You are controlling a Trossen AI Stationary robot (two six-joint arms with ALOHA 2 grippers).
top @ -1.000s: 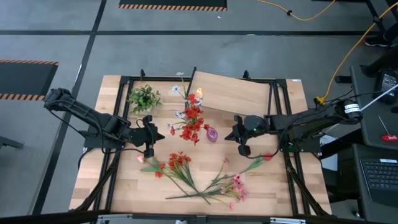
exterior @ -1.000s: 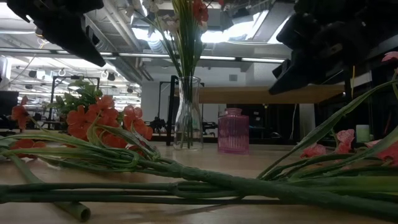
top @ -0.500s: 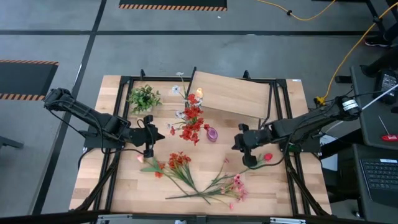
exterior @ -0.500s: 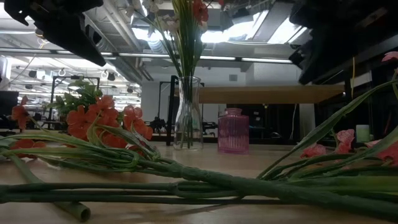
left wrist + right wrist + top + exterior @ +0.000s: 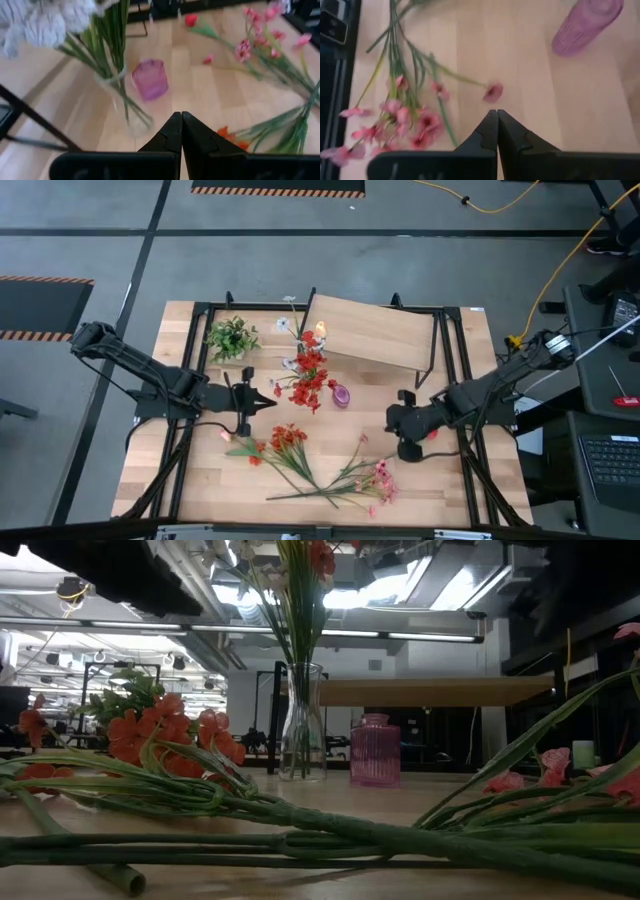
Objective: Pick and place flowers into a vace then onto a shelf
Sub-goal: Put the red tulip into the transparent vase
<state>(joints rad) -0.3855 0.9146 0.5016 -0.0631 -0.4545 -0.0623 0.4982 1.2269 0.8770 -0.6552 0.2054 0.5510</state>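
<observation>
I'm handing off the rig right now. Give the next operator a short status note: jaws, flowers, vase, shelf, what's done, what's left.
Left gripper: jaws shut, empty, above the table near the clear vase.
Right gripper: jaws shut, empty, over the pink flowers.
Done: some stems stand in the clear vase, which stands on the table beside the purple vase.
Left: orange flowers, pink flowers and a red bloom lie loose; the shelf carries no vase.

Small pink ribbed jar [image 5: 341,395] standing on the light-wood table [image 5: 200,480], near its middle. Green leafy potted plant standing toward the table's far left corner. Yellow cable [image 5: 560,275] running across the grey floor. Laptop [image 5: 610,460] sitting off the table's right side.
</observation>
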